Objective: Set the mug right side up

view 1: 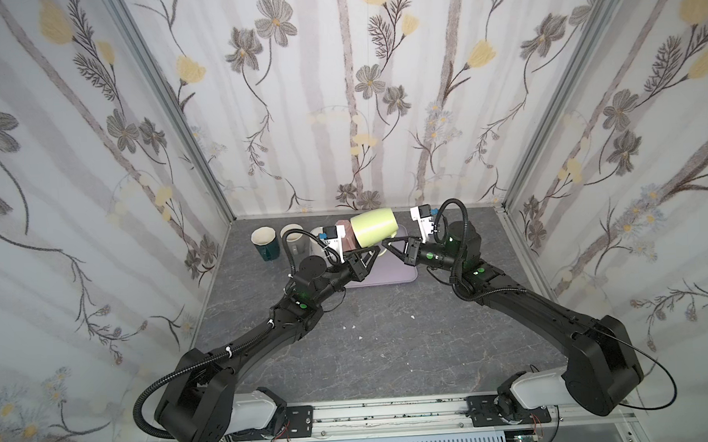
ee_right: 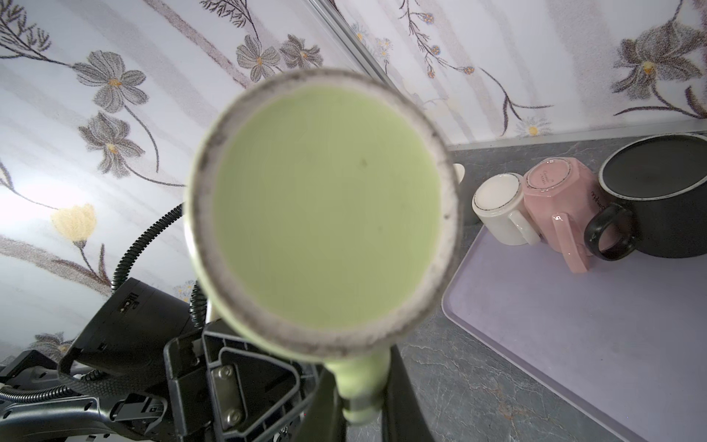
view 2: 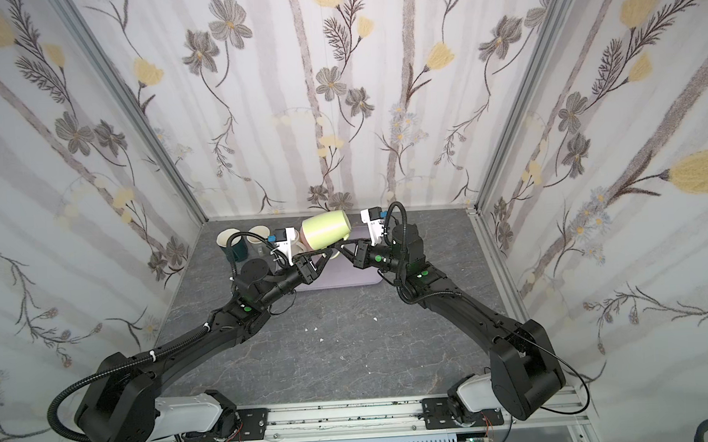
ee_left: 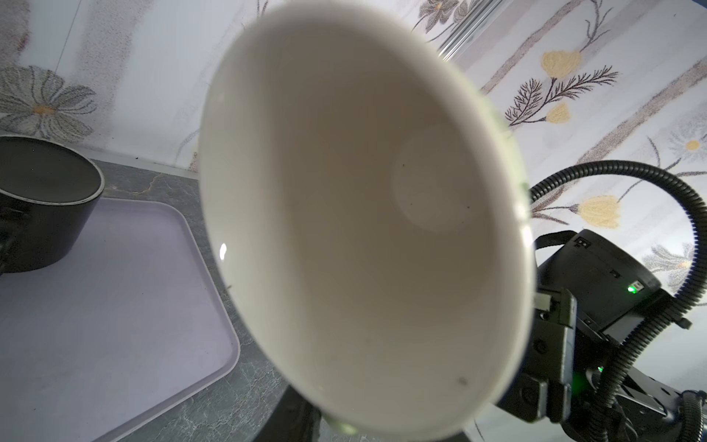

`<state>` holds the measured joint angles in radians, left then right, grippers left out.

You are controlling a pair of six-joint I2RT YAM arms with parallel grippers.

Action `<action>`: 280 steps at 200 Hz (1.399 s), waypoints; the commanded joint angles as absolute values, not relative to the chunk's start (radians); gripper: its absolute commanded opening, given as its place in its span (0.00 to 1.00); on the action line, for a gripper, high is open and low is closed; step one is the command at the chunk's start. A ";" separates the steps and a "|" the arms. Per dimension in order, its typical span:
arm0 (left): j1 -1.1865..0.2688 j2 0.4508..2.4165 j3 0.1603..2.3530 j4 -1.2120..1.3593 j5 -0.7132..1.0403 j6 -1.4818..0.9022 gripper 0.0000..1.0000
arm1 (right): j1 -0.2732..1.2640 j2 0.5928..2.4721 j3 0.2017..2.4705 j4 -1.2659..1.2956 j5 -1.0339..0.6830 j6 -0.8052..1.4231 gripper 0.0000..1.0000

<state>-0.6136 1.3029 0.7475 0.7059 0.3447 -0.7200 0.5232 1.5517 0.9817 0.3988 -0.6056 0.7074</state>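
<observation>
A pale green mug hangs on its side above the table's back edge, between both grippers. Its white inside faces the left wrist camera, and its green base faces the right wrist camera. My right gripper is shut on the mug's handle, one finger on each side. My left gripper reaches under the mug's rim. The mug hides its jaws, and only one dark finger shows, so I cannot tell whether it is open.
A lilac tray lies under the mug. A black mug, an upside-down pink mug and an upside-down white mug stand along its back edge. An upright dark green mug and a grey one stand on the table at back left.
</observation>
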 commanded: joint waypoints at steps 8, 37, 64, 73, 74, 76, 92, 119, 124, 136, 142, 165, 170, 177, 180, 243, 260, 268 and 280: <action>-0.619 1.294 0.757 1.003 0.470 -0.700 0.30 | 0.529 1.568 0.982 0.345 -0.568 0.693 0.00; -0.617 1.306 0.764 1.019 0.486 -0.710 0.29 | 0.534 1.574 0.986 0.348 -0.574 0.693 0.00; -0.615 1.312 0.768 1.016 0.490 -0.706 0.29 | 0.538 1.576 0.989 0.348 -0.582 0.692 0.00; -0.617 1.312 0.769 1.016 0.487 -0.703 0.29 | 0.540 1.578 0.992 0.348 -0.587 0.689 0.00; -0.618 1.312 0.769 1.015 0.487 -0.703 0.30 | 0.540 1.578 0.992 0.346 -0.587 0.689 0.00; -0.617 1.312 0.769 1.015 0.487 -0.703 0.30 | 0.541 1.580 0.994 0.345 -0.588 0.689 0.00; -0.615 1.312 0.772 1.019 0.483 -0.698 0.33 | 0.544 1.587 0.998 0.341 -0.592 0.688 0.00; -0.614 1.312 0.777 1.013 0.477 -0.683 0.34 | 0.548 1.590 1.004 0.336 -0.597 0.687 0.00; -0.611 1.312 0.778 1.014 0.475 -0.681 0.34 | 0.547 1.590 1.005 0.333 -0.600 0.686 0.00; -0.610 1.310 0.778 1.010 0.474 -0.675 0.34 | 0.549 1.590 1.009 0.325 -0.607 0.686 0.00; -0.608 1.310 0.777 1.009 0.472 -0.673 0.33 | 0.549 1.590 1.012 0.322 -0.610 0.684 0.00; -0.602 1.305 0.777 0.995 0.458 -0.657 0.27 | 0.553 1.589 1.020 0.304 -0.614 0.680 0.00; -0.602 1.304 0.778 0.991 0.455 -0.654 0.26 | 0.554 1.620 1.023 0.295 -0.613 0.677 0.00; -0.600 1.303 0.778 0.987 0.452 -0.651 0.25 | 0.553 1.624 1.028 0.283 -0.613 0.670 0.00; -0.599 1.301 0.777 0.988 0.449 -0.650 0.24 | 0.554 1.625 1.029 0.280 -0.613 0.668 0.00; -0.596 1.264 0.775 0.877 0.378 -0.591 0.00 | 0.554 1.635 1.048 0.236 -0.604 0.650 0.00; -0.597 1.264 0.776 0.846 0.356 -0.575 0.00 | 0.555 1.640 1.051 0.237 -0.605 0.651 0.00; -0.596 1.235 0.778 0.827 0.351 -0.567 0.00 | 0.554 1.642 1.052 0.239 -0.604 0.652 0.00; -0.595 1.229 0.783 0.802 0.344 -0.560 0.00 | 0.554 1.645 1.054 0.239 -0.606 0.654 0.00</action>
